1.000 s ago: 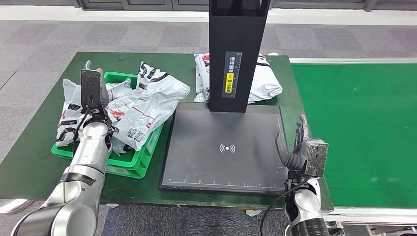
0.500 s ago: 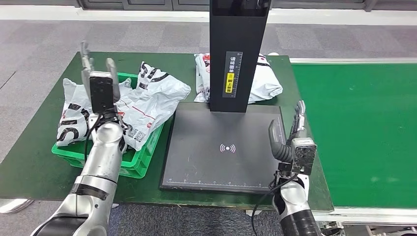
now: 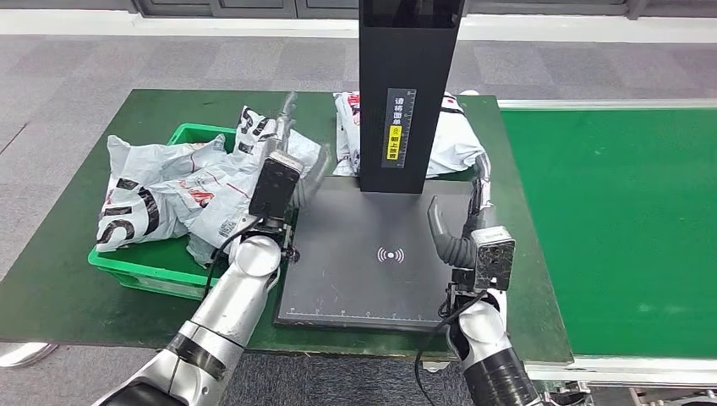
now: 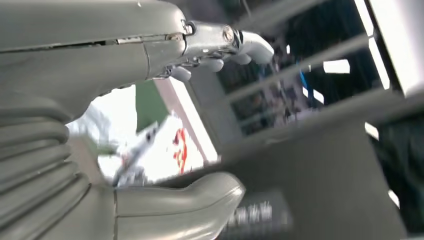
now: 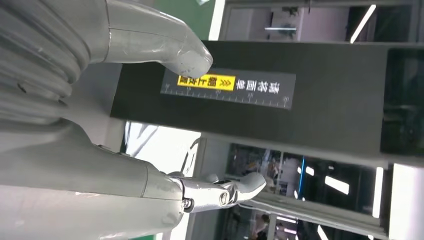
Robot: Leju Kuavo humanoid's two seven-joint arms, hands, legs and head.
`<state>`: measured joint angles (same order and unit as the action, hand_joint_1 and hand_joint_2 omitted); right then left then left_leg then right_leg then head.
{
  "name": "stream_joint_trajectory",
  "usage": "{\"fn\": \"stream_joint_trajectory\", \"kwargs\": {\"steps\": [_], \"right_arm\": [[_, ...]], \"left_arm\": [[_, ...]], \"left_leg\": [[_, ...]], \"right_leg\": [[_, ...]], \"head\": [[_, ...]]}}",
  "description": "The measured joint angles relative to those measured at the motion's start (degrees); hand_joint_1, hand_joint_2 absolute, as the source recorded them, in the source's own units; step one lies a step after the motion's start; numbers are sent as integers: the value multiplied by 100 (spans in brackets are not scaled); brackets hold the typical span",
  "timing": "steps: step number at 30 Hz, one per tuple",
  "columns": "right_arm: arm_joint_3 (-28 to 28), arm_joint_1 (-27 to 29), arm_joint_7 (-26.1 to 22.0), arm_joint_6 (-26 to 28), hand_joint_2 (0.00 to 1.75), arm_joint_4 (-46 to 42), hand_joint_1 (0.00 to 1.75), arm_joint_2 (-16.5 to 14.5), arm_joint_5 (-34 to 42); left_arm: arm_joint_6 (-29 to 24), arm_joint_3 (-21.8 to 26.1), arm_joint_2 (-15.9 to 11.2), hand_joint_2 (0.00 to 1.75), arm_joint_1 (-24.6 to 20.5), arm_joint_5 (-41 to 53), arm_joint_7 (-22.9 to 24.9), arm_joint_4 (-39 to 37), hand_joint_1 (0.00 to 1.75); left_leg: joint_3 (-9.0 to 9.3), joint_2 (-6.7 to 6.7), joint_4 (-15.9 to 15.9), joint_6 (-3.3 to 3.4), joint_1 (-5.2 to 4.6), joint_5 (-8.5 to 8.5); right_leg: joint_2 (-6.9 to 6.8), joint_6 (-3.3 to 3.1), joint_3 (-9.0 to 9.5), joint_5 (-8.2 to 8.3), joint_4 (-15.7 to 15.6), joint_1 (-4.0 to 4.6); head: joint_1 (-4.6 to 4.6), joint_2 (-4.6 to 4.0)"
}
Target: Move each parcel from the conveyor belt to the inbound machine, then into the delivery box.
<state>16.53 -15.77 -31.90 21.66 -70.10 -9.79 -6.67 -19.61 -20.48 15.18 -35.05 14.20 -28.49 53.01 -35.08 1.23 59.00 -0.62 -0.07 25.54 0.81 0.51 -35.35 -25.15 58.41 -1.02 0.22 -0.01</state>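
The black inbound machine has a flat scan plate and an upright post; nothing lies on the plate. Behind the post a white parcel rests on the green table. Several white parcels fill the green delivery box at the left. My left hand is raised with fingers spread and empty, between the box and the plate's left edge; the left wrist view shows its thumb apart from the fingers. My right hand stands empty with fingers apart over the plate's right side, facing the post.
The green conveyor belt runs along the right with no parcel on the part in view. The green table carries the box and machine. Grey floor lies beyond the table's far edge.
My left arm has swung right, from over the delivery box to the plate's left edge. My right hand has moved left and forward over the plate. Both stay empty.
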Motion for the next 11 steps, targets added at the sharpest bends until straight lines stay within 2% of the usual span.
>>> {"fn": "stream_joint_trajectory", "kwargs": {"steps": [3, 8, 11], "right_arm": [[66, -92, 85, -101, 175, 104, 0, -50, 116], [81, -202, 68, -360, 175, 327, 0, -214, 579], [116, -203, 45, -267, 175, 350, 0, -320, 670]], "left_arm": [[-135, -180, 79, 175, -16, -190, -141, -359, 0], [-967, -371, 252, 175, 17, -287, -715, -920, 0], [-1163, -424, 348, 175, 115, -341, -811, -1104, 0]], "left_leg": [[0, -2, 0, 0, 0, 0], [0, -1, 0, 0, 1, 0], [-1, -1, -1, 0, 1, 0]], "right_leg": [[2, 0, -1, 0, 0, 0], [2, 0, 0, 0, 1, 1], [2, 0, -1, -1, 1, 0]], "head": [[0, -1], [0, -1], [0, -1]]}}
